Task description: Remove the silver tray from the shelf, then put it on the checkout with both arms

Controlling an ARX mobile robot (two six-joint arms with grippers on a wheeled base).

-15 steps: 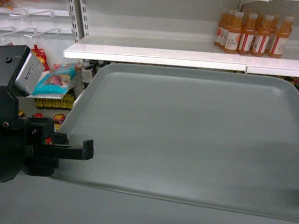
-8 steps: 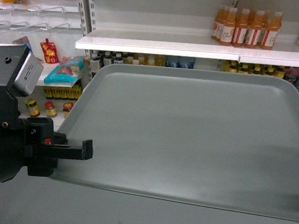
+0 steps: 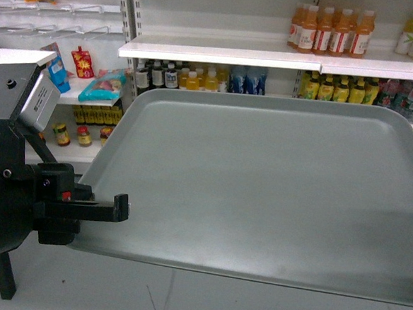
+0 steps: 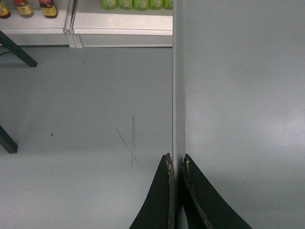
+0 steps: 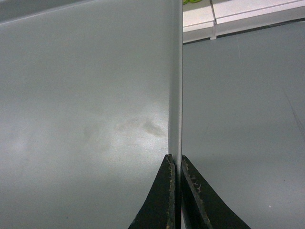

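In front of the shelf (image 3: pixel 220 54), clear of its boards: silver tray (image 3: pixel 261 187) pinched by left gripper (image 4: pixel 175 164) and right gripper (image 5: pixel 175 162), jaws clamped on opposite rims. Lifted off already; checkout partly in sight at the left edge, placing left to do

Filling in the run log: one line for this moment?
silver tray off shelf | left hand shut on rim | right hand shut on rim | checkout partly seen at left
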